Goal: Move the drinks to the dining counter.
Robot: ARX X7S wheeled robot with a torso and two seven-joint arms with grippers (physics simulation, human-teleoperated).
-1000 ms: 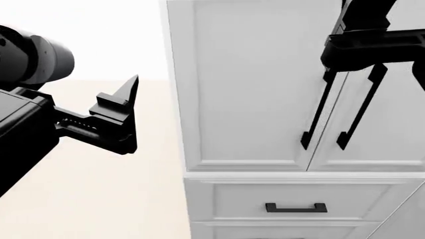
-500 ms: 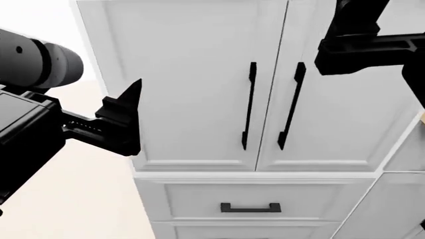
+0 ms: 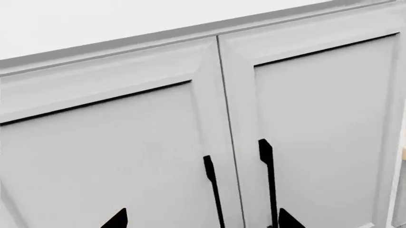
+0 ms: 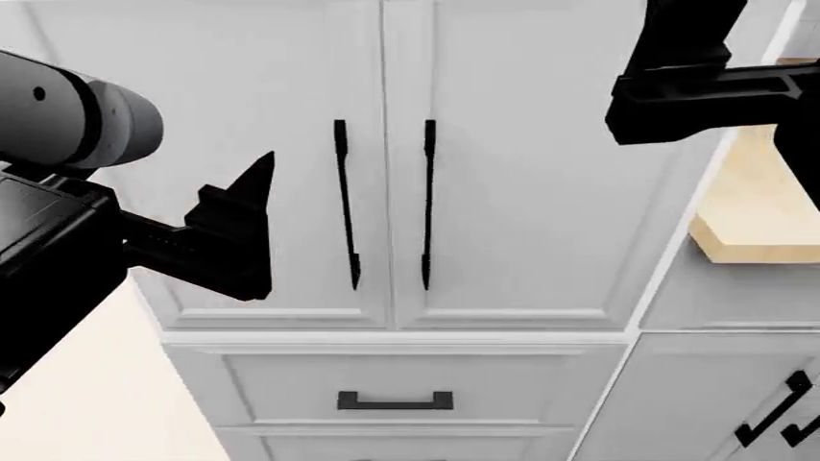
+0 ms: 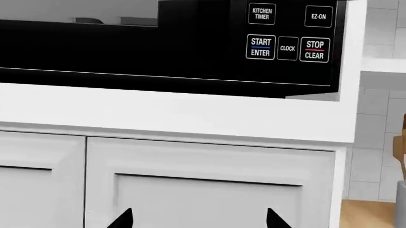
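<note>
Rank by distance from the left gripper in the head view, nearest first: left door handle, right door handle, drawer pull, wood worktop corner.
From the left gripper, as the head view shows it:
1. Left door handle, just beside the gripper on the tall white cabinet.
2. Right door handle, next to the first, past the door seam.
3. Drawer pull, below both handles.
4. Wood worktop corner, far over by the right arm.

Black left gripper [image 4: 244, 226] with pointed fingertips, grey cylindrical joint [image 4: 77, 113]
</note>
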